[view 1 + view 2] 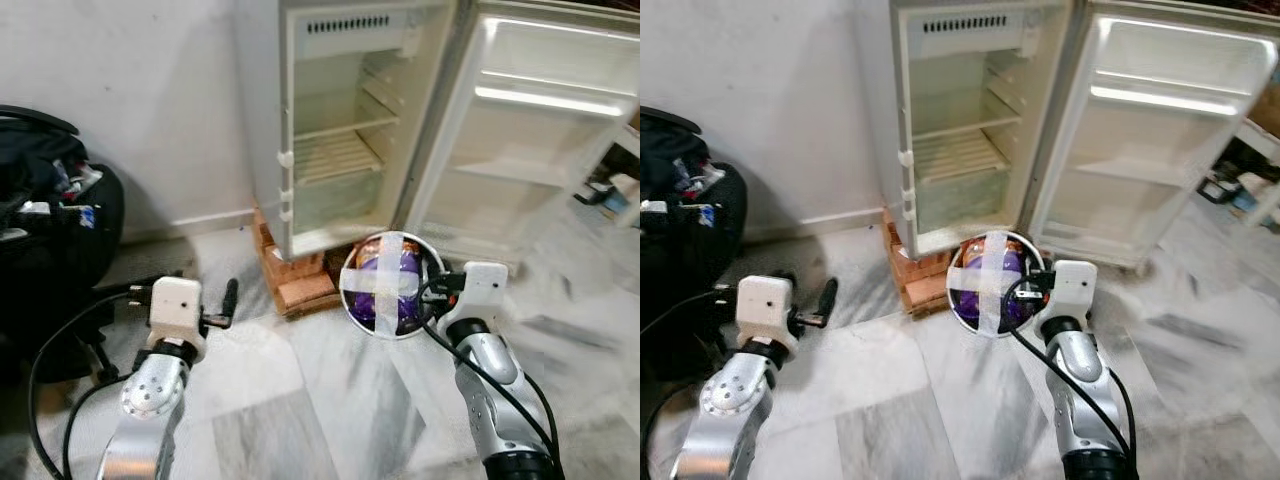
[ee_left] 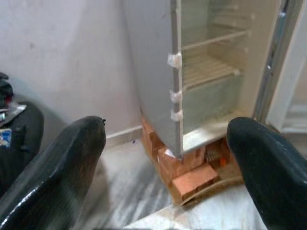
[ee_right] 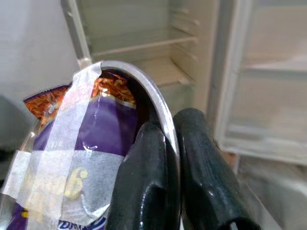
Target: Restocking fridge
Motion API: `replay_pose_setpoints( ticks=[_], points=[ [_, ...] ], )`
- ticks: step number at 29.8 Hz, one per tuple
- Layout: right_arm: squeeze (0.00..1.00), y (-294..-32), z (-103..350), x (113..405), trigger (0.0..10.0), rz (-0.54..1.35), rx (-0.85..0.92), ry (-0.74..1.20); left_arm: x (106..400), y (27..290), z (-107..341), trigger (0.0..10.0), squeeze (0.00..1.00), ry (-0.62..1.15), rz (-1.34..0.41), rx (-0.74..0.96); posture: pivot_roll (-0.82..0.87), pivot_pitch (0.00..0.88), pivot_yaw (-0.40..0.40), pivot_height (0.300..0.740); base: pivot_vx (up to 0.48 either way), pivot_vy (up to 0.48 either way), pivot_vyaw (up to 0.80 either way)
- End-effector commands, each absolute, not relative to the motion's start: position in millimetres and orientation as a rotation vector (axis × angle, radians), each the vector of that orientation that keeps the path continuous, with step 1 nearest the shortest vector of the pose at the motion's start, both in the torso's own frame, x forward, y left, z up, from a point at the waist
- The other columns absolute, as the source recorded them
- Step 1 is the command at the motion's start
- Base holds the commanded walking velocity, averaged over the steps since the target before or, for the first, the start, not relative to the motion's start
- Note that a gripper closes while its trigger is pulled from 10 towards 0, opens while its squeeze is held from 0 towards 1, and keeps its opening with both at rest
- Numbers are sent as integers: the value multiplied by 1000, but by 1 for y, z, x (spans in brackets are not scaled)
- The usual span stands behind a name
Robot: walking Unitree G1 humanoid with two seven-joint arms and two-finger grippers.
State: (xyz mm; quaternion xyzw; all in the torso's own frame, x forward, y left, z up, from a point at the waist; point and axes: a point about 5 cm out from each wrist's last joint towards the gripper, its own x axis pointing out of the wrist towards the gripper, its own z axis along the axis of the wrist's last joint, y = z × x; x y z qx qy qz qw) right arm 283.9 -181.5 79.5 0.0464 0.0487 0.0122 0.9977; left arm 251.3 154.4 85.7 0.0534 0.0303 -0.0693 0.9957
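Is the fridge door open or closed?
Open. The white fridge door is swung wide to the right, so the bare wire shelves inside the small white fridge show.

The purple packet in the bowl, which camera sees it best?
The right wrist view: the purple packet shows close up under white tape, inside the metal bowl pinched by the right gripper. Both eye views show it small and blurred; the left wrist view faces the fridge.
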Motion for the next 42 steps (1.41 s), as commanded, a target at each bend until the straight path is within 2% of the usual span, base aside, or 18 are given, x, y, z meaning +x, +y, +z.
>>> replay_pose_setpoints(
  ticks=[1,5,14,23,26,33,37,42],
  points=[
    [0,-177,88,290,10000,32,106,64,251,162,86,10000,0,64,-122,140,89,4,-45,740,450,0,456],
    [0,-177,87,291,10000,32,112,69,250,163,84,10000,0,72,-107,141,97,7,-53,740,437,0,0],
    [0,-179,78,289,10000,16,131,93,243,163,76,10000,0,97,-93,129,115,7,-73,740,338,-331,0],
    [0,-175,79,286,10000,24,131,86,240,167,79,10000,0,100,-110,129,115,26,-72,740,0,-423,0],
    [0,-180,73,280,10000,-2,127,110,236,164,75,10000,0,116,-142,137,114,29,-71,740,0,-441,0],
    [0,-193,67,275,10000,-84,124,103,244,171,73,10000,0,126,-92,96,83,0,-28,740,0,-126,0],
    [0,-202,70,271,10000,-148,121,78,265,160,82,10000,0,93,-126,110,30,0,23,740,0,0,0],
    [0,-202,68,260,10000,-185,118,71,276,151,87,10000,0,76,-201,148,-14,0,62,740,0,0,0]
  ],
)
